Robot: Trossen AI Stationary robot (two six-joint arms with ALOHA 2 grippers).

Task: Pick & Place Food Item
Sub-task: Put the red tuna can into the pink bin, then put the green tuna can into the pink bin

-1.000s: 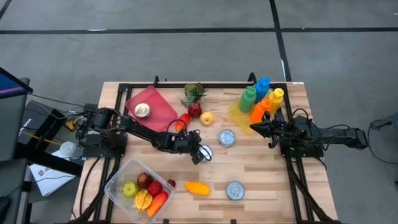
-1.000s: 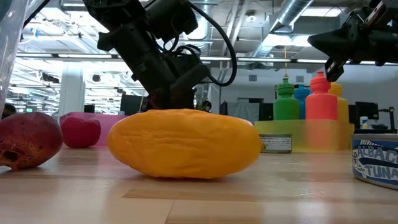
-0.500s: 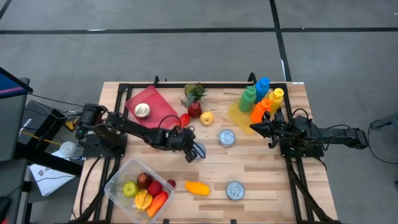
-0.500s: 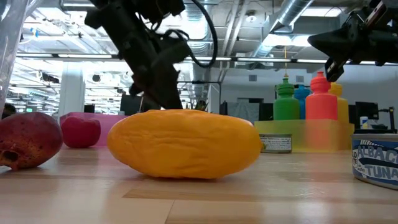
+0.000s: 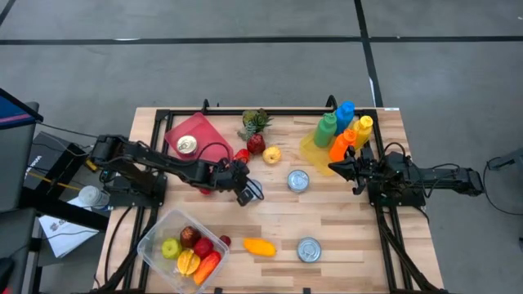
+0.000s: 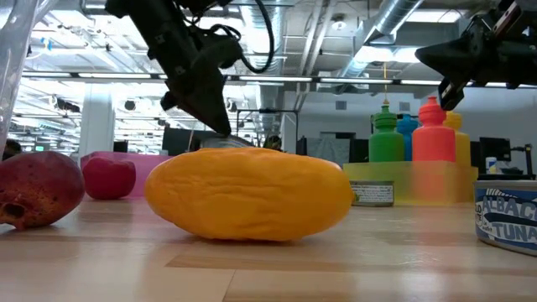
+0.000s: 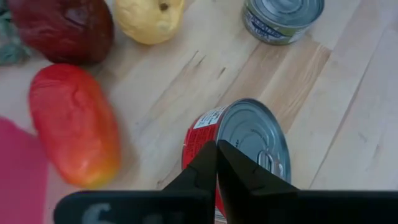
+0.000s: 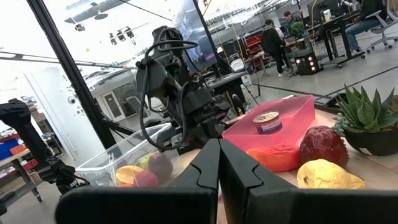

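A small can (image 7: pixel 249 146) with a red label and a silver pull-tab lid sits at the tip of my left gripper (image 7: pixel 216 146), which is shut on it near the table's middle (image 5: pixel 249 193). In the low view the gripper (image 6: pixel 223 127) hangs above and behind an orange mango (image 6: pixel 247 195). My right gripper (image 5: pixel 331 167) waits shut and level at the right side, by the bottles. A clear tub (image 5: pixel 155 243) of fruit stands at the near left. My left gripper pinches the can at the edge of its lid (image 7: pixel 225 127), on the red label's side, between its two shut fingers. The fingers slant down from the table's left. The can hangs tilted, lid turned toward the wrist camera. The mango hides its underside in the low view.
A red-orange fruit (image 7: pixel 74 124), a dark red fruit (image 7: pixel 62 28) and a yellow fruit (image 7: pixel 149 18) lie just beyond the can. Two more cans (image 5: pixel 298 180) (image 5: pixel 309 249) stand on the table. A pink tray (image 5: pixel 204 143) with a tin, a plant (image 5: pixel 256 122) and coloured bottles (image 5: pixel 343 131) line the far side.
My left gripper has risen and drawn back toward the table's left and far edges, staying shut. The can has gone with it.
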